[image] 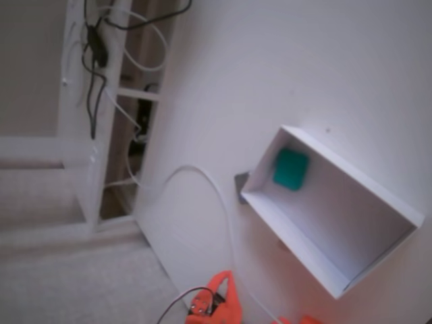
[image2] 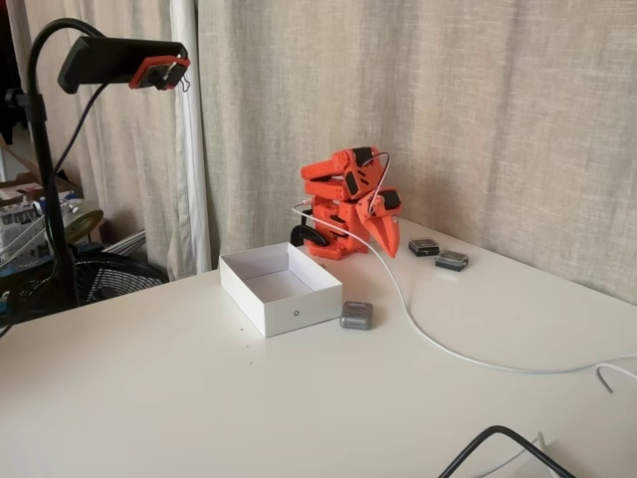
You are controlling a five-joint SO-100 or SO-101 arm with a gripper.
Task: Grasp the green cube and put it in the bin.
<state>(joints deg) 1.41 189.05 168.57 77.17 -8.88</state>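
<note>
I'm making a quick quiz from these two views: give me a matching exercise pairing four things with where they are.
Things:
1. green cube
2. bin
3. gripper
4. small grey square

Places:
A. folded back at the arm's base, away from the box
B. on the table touching the box's outer wall
C. inside the box, near one end
D. on the white table, open top up

Pairs: 1-C, 2-D, 3-A, 4-B
</note>
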